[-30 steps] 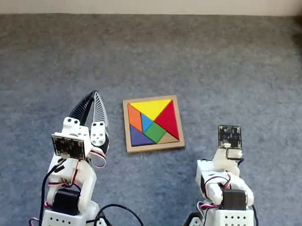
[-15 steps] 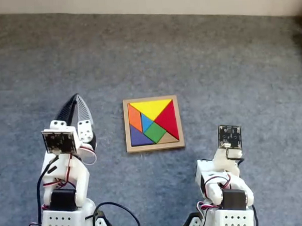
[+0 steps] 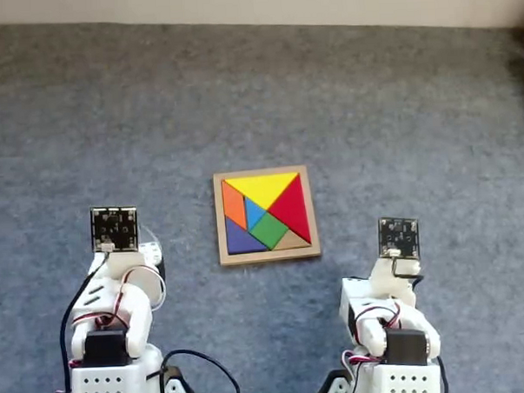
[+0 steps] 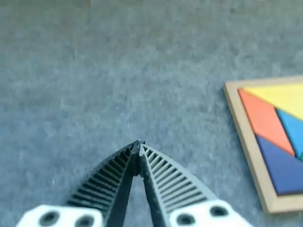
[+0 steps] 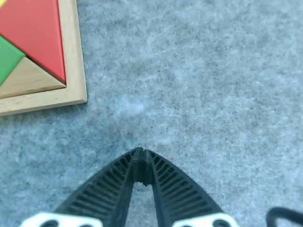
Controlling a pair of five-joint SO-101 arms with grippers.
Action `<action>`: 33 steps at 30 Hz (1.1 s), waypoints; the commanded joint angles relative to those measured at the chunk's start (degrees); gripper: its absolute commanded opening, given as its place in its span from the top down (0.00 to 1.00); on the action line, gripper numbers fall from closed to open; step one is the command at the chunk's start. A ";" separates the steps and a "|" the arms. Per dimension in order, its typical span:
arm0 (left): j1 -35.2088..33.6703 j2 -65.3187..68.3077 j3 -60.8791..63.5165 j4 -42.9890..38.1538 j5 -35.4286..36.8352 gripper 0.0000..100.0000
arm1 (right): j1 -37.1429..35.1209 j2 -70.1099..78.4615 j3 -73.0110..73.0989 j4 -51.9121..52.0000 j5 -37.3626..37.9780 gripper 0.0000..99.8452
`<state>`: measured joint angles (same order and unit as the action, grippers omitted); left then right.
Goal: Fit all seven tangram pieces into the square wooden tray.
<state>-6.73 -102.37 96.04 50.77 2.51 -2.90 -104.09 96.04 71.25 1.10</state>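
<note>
Seven coloured pieces sit flush inside the square wooden tray (image 3: 219,217), and the tray lies flat near the middle of the grey-carpeted bench (image 3: 397,112).

Round the tray by the clock, seen from the high view:
- The yellow triangle (image 3: 263,189) fills 12 o'clock.
- The red triangle (image 3: 292,212) takes 3 o'clock.
- The tan triangle (image 3: 290,240) tucks in at 5 o'clock.
- The green square (image 3: 269,230) stands on its corner at 6 o'clock.
- The dark blue triangle (image 3: 239,238) holds 7 o'clock.
- The orange piece (image 3: 234,205) slants along 9 o'clock.
- The light blue triangle (image 3: 254,214) sits at the centre, touching the green square.

Off to 8 o'clock of the tray sits the left arm (image 3: 114,290), folded close to its base. The right arm (image 3: 392,295) sits at 4 o'clock, likewise tucked in.

The left gripper (image 4: 138,144) has its black ribbed fingers pressed together tip to tip. It points at bare carpet, with the tray's orange-and-blue side just beside it.

The right gripper (image 5: 140,151) is also pressed together at the tips. It is over carpet near the tray corner that carries the red and tan pieces.
</note>
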 commanded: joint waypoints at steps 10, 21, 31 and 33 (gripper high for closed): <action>-0.84 -2.42 1.10 21.10 0.35 0.99 | 0.57 -1.10 6.64 0.40 0.44 0.99; -0.84 -2.42 1.10 24.88 0.35 0.99 | 0.57 -1.10 6.64 0.40 0.44 0.99; -0.75 -2.42 1.10 24.88 0.35 0.99 | 0.57 -1.10 6.64 0.40 0.44 0.99; -0.75 -2.42 1.10 24.88 0.35 0.99 | 0.57 -1.10 6.64 0.40 0.44 0.99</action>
<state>-6.73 -102.37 96.04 75.47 2.51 -2.90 -104.09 96.04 71.25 1.10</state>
